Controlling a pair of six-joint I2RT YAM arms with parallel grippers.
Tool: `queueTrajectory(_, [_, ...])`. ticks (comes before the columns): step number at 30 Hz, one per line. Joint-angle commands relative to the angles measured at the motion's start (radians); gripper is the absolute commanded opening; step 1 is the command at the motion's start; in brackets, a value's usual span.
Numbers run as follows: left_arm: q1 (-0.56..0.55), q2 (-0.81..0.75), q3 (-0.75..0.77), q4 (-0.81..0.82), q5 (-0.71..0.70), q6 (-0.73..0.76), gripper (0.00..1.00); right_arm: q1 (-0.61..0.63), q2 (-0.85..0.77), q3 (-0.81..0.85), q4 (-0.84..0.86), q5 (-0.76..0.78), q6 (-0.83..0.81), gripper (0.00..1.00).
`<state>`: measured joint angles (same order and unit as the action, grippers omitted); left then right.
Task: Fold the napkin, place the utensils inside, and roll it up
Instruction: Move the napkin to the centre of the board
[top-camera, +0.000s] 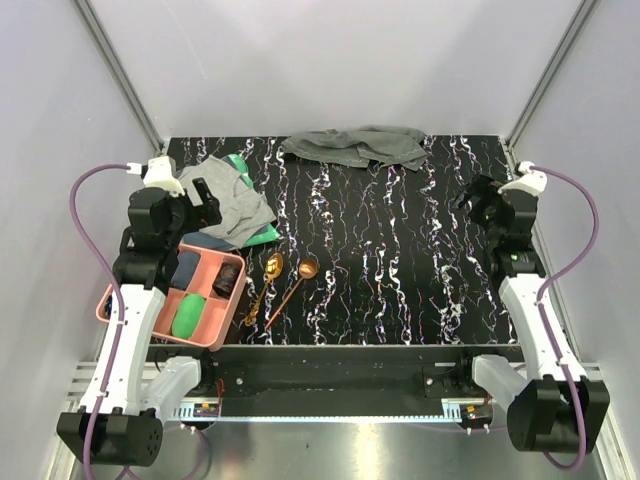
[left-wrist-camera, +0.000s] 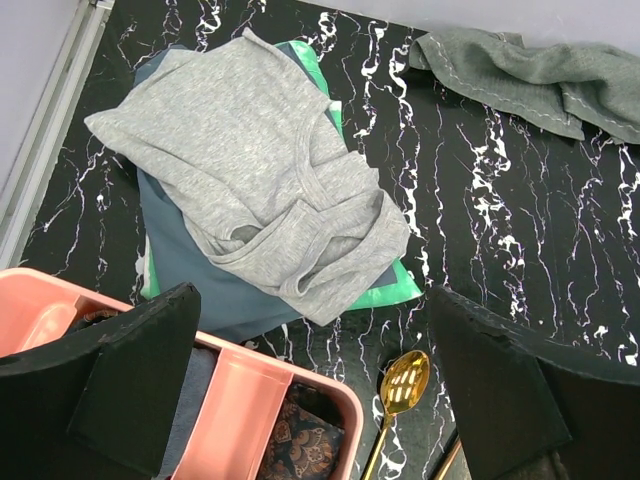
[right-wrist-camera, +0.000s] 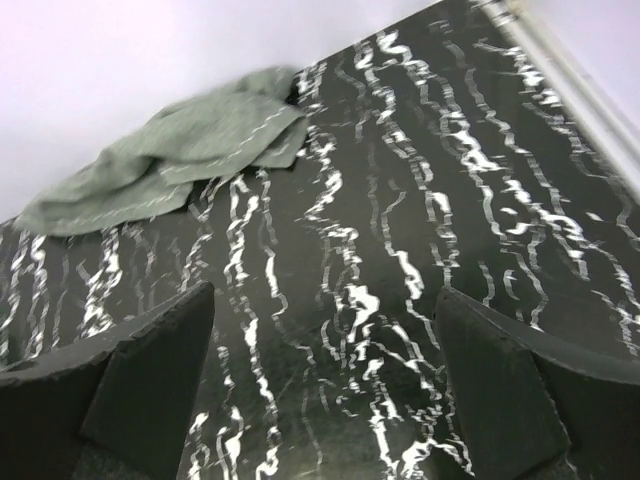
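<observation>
The napkin (top-camera: 355, 146) lies crumpled at 12 o'clock on the worktop (top-camera: 400, 260). The gold spoon (top-camera: 268, 280) and copper spoon (top-camera: 295, 285) lie side by side at 7 o'clock. The left end effector (left-wrist-camera: 313, 330) and right end effector (right-wrist-camera: 322, 300) are both wide and hold nothing.

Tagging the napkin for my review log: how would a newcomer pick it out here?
Start at the black marbled table and look to its far edge, middle. The napkin is the crumpled dark grey cloth lying there alone; unlike the lighter grey cloth at left, it has pale stitched hems and nothing green showing beneath.
</observation>
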<state>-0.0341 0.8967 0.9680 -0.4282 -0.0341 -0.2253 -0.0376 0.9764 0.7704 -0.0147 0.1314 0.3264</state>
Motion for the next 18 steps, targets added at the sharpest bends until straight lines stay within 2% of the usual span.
queueTrajectory(1, [-0.001, 0.002, 0.041, 0.02, 0.002, 0.023, 0.99, 0.001, 0.056, 0.11, -0.051, -0.108, 0.0, 1.0])
queueTrajectory(5, [-0.003, 0.013, 0.031, 0.037, 0.028, 0.043, 0.99, 0.001, 0.134, 0.184, -0.067, -0.176, -0.024, 1.0])
queueTrajectory(8, [-0.001, 0.013, -0.021, 0.086, 0.132, 0.072, 0.99, 0.001, 0.244, 0.274, -0.077, -0.228, 0.005, 1.0])
queueTrajectory(12, [-0.01, 0.011, -0.054, 0.1, 0.171, 0.079, 0.99, 0.002, 0.48, 0.449, -0.079, -0.353, 0.065, 0.97])
queueTrajectory(14, [-0.03, 0.01, -0.057, 0.097, 0.151, 0.107, 0.99, 0.011, 0.568, 0.513, -0.08, -0.371, 0.082, 0.96])
queueTrajectory(18, [-0.043, 0.007, -0.063, 0.091, 0.125, 0.122, 0.99, 0.031, 0.842, 0.737, -0.077, -0.372, 0.068, 0.93])
